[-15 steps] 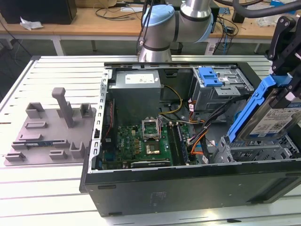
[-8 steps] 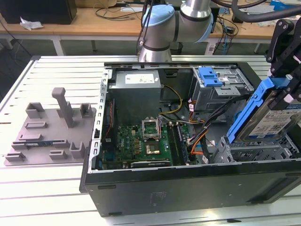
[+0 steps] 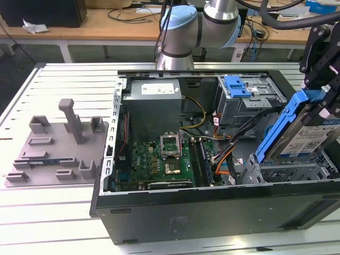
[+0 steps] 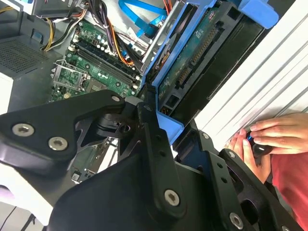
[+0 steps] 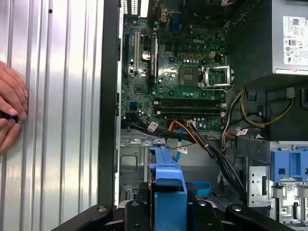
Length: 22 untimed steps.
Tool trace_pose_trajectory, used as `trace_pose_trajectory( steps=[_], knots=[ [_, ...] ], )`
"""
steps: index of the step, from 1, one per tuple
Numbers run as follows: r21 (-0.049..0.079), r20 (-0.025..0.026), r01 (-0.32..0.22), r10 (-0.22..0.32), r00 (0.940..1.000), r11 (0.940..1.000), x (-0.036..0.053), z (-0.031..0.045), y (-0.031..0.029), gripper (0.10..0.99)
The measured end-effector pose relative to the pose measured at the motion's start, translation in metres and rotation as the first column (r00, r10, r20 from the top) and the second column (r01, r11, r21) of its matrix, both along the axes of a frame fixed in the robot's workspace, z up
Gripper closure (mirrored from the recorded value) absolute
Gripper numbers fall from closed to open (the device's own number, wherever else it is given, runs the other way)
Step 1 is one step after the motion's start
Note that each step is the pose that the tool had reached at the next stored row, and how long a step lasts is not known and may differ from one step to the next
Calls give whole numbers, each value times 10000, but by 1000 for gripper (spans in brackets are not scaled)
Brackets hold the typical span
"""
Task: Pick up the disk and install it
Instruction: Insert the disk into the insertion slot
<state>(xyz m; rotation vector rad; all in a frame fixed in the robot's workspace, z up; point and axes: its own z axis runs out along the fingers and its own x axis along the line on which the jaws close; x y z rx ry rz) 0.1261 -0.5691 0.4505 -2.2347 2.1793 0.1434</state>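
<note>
Your claw (image 3: 329, 106) grips the disk (image 3: 308, 139), tilted with its long axis slanting down toward the drive bay (image 3: 254, 171) just beneath it, at the exterior view's near right.

White labels on the disk (image 3: 307, 140) and the power supply (image 3: 153, 103), none legible.

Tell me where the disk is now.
At the exterior view's right, the disk sits tilted in the gripper, over the open computer case near the grey drive cage.
</note>
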Motion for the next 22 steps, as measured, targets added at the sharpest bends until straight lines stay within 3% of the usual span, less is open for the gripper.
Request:
trace_pose_trajectory(
  steps=[22],
  knots=[
    [0,0,0,0,10000,10000,0,-73,0,718]
  ],
)
